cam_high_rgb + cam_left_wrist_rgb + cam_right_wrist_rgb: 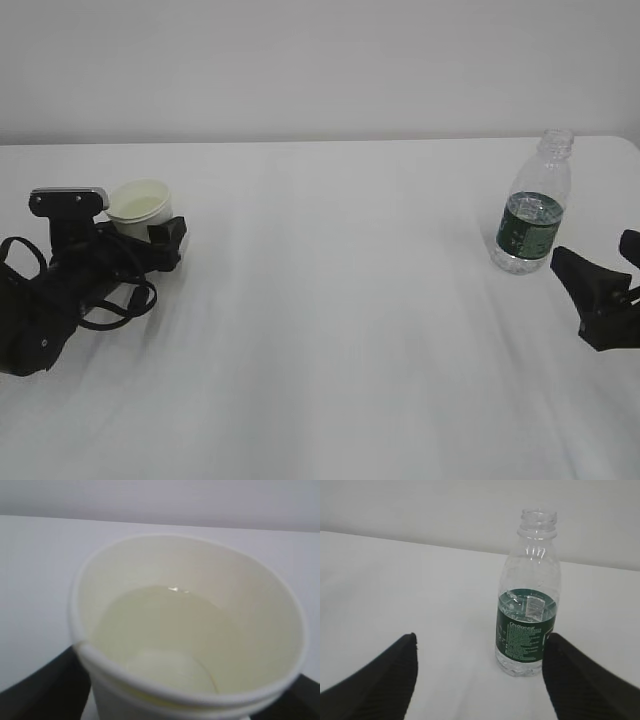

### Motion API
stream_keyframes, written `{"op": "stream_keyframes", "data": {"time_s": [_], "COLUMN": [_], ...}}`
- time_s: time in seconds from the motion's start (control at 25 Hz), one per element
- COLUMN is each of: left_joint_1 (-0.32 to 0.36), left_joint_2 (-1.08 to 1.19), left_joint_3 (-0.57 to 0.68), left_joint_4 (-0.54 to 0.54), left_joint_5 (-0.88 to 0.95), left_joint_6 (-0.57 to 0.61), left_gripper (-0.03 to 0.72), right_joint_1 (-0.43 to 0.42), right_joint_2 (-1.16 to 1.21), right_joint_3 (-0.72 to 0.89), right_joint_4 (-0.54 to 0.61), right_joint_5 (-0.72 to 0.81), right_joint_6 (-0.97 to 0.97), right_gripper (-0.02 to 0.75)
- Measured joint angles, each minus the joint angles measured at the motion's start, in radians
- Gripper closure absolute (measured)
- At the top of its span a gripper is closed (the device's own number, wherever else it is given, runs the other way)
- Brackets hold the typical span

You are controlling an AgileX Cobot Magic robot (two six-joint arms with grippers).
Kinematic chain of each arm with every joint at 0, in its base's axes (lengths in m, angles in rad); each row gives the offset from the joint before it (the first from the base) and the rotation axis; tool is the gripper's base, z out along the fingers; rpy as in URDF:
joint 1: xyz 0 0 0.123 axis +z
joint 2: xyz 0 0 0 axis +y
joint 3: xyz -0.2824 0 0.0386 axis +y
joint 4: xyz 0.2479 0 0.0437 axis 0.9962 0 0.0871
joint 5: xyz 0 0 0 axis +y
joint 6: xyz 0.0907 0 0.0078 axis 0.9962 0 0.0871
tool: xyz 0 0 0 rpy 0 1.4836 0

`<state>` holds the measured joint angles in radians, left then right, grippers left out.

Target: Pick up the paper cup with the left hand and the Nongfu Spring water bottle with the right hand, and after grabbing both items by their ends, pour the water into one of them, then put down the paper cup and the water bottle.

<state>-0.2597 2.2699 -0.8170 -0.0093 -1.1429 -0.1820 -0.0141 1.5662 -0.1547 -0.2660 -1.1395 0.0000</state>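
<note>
On the left we find the paper cup (140,205) upright on the table (330,300), water (160,635) pooled inside it, so we judge the pour finished. The left hand (150,238) sits around the cup, but whether its fingers grip or stand clear we cannot tell. Further right the Nongfu Spring water bottle (535,205) stands upright and partly full, set down, with the right hand (600,285) just short of it, spread wide and empty; only the left hand's withdrawal seems left

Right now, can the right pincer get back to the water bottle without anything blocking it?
Probably yes. The right pincer stands open, facing the water bottle, which stands upright just ahead on bare table. Nothing lies between them; the paper cup sits far off by the left pincer.
</note>
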Motion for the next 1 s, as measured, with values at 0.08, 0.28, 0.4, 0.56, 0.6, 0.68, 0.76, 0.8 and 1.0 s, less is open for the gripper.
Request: {"op": "stream_keyframes", "data": {"time_s": [0.08,0.28,0.4,0.56,0.6,0.68,0.76,0.8,1.0], "left_joint_1": [0.0,0.0,0.0,0.0,-0.004,-0.011,-0.015,-0.018,-0.017], "left_joint_2": [0.0,0.0,0.0,0.0,0.0,0.0,-0.005,-0.011,-0.054], "left_joint_3": [0.0,0.0,0.0,0.0,0.0,0.0,0.009,0.017,0.042], "left_joint_4": [0.0,-0.017,-0.018,-0.018,-0.018,-0.018,-0.016,-0.016,-0.032], "left_joint_5": [0.0,0.0,0.0,0.0,0.0,0.0,0.0,0.0,0.0], "left_joint_6": [0.0,0.0,0.0,0.0,0.0,0.0,0.0,0.0,0.0], "left_gripper": [0.054,0.085,0.067,0.053,0.053,0.052,0.052,0.053,0.059], "right_joint_1": [0.0,0.0,0.0,0.0,0.0,0.0,0.0,0.0,0.0], "right_joint_2": [0.0,0.0,0.0,0.0,0.0,0.0,0.0,0.0,0.0], "right_joint_3": [0.0,0.0,0.0,0.0,0.0,0.0,0.0,0.0,0.0], "right_joint_4": [0.0,0.0,0.0,0.0,0.0,0.0,0.0,0.0,0.0], "right_joint_5": [0.0,-0.001,-0.001,-0.001,-0.001,-0.001,-0.001,-0.001,-0.001], "right_joint_6": [0.0,0.0,0.0,0.0,0.0,0.0,0.0,0.0,0.0], "right_gripper": [0.147,0.148,0.148,0.148,0.148,0.148,0.148,0.148,0.148]}}
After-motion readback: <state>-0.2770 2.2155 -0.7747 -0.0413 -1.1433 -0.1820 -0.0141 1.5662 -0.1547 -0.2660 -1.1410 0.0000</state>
